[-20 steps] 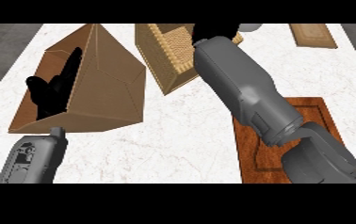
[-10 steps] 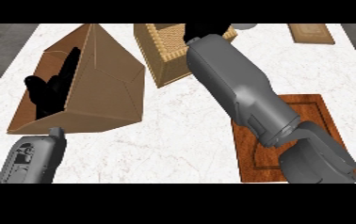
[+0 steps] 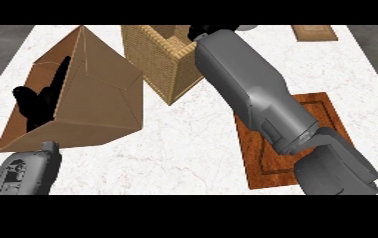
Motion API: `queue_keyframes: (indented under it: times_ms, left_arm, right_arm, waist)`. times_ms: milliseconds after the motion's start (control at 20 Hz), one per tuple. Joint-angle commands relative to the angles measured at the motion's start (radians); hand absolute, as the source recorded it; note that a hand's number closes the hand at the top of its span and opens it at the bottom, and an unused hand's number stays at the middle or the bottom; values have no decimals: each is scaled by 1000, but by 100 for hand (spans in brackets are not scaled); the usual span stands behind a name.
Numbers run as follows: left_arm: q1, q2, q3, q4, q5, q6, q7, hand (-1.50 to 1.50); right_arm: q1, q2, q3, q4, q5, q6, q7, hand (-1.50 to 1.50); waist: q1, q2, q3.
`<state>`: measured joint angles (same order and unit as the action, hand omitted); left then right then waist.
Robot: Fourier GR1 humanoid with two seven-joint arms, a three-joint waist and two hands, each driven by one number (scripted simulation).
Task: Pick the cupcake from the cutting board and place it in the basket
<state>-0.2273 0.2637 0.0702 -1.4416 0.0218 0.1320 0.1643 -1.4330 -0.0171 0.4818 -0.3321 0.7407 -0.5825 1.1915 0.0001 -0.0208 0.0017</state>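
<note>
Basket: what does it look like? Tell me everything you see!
The basket is tan and looks woven, with a toothed rim. It is boxy and stands on the white counter, far middle, one corner pointing toward the robot. A brown box sits close on its left; the cutting board lies apart on its right. The right forearm crosses above its right side, hiding part of it, and the right hand is over its far rim. Its contents are hidden.

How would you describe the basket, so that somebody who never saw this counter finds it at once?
Start at the white marble counter. Near its far edge, between the big brown box on the left and the red-brown cutting board on the right, stands the basket. It alone has pale woven walls; its neighbours are smooth.
</note>
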Motion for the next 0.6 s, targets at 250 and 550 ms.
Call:
queue_keyframes:
  times_ms: [250,550]
  left_arm:
    - [65,14,30,-6,9,0,-1,0]
    - [66,7,31,-26,6,12,16,0]
  right_arm:
    - [75,16,-80,-54,38,-349,224,-150]
    - [169,17,-63,-161,52,-401,187,-150]
  waist:
    - [-59,-21,-1]
    - [-64,-30,-1]
